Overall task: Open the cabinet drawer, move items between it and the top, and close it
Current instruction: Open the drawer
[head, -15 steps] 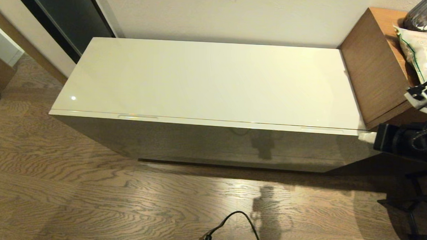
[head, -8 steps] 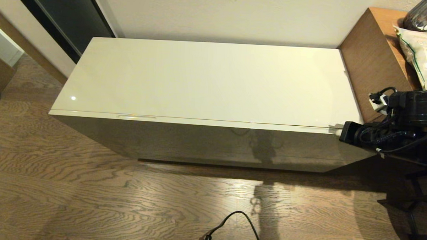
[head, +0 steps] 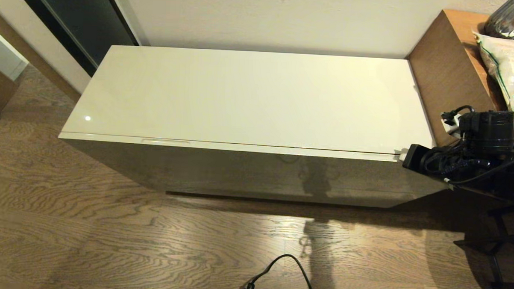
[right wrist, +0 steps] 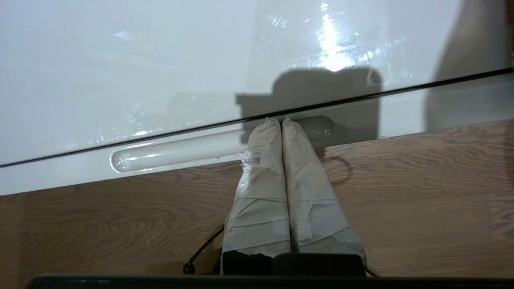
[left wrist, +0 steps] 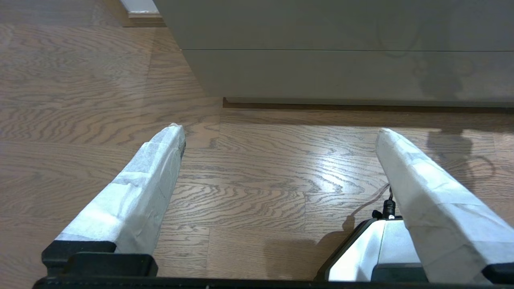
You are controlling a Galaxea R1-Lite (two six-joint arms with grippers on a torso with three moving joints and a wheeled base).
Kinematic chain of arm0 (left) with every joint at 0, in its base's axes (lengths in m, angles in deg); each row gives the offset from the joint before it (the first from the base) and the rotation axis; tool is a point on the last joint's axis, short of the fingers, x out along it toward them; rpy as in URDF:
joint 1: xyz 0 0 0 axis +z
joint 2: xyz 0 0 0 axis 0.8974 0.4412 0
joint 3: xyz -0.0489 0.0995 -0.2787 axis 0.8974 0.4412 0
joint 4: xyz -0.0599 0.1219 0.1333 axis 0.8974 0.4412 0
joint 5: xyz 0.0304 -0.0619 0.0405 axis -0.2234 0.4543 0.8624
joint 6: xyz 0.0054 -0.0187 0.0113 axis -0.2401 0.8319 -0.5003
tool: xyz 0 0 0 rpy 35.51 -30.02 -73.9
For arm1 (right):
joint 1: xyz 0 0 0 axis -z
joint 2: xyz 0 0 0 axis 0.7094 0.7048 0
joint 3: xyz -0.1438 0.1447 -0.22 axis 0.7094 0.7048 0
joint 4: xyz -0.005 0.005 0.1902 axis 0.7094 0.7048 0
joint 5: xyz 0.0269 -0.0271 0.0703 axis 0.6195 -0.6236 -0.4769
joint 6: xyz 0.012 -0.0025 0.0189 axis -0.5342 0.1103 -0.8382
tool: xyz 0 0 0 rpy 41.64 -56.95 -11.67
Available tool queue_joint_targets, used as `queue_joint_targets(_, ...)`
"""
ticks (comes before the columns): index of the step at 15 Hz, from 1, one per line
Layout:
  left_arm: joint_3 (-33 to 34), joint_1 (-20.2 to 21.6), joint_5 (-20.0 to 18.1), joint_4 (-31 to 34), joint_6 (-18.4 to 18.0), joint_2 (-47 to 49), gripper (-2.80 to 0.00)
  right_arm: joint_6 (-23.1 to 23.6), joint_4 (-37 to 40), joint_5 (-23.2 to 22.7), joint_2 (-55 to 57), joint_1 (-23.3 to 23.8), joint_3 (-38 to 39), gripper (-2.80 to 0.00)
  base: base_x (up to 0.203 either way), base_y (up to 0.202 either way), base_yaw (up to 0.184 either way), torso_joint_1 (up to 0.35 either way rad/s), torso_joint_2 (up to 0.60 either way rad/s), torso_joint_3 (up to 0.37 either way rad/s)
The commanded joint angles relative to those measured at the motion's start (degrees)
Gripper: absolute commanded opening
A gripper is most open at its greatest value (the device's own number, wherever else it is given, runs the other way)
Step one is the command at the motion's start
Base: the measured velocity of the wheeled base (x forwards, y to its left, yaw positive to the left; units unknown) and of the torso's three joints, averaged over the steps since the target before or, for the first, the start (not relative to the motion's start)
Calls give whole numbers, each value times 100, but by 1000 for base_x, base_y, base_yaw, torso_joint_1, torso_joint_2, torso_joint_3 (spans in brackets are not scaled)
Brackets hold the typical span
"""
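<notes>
We see the cabinet drawer shut flush under the glossy cream top, its slim handle recess gleaming. Our right gripper, fingers pressed together, tips at that recess by the drawer's right end, near the brown desk. Left gripper hangs spread wide over the wood floor

Looks like a furnished home or hotel-style room. Warm brown wood-grain plank floor, plain cream painted wall, dark doorway opening at the far left. Long, low, glossy cream-beige cabinet set against the wall, beside a taller brown wooden desk bearing a pale printed plastic bag and a dark ribbed glass vase.
</notes>
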Motion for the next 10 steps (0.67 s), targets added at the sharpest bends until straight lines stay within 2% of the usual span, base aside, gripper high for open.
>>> queue_joint_targets(1,0,0,0,5,-3,7,0,3,56,-41,133,-79,209,-280,0,0,0,0,0,0)
queue_joint_targets(6,0,0,0,5,-3,7,0,-51,27,-244,481,-180,1030,-280,0,0,0,0,0,0)
queue_joint_targets(10,0,0,0,5,-3,7,0,-58,38,-344,156,-180,1647,-280,0,0,0,0,0,0)
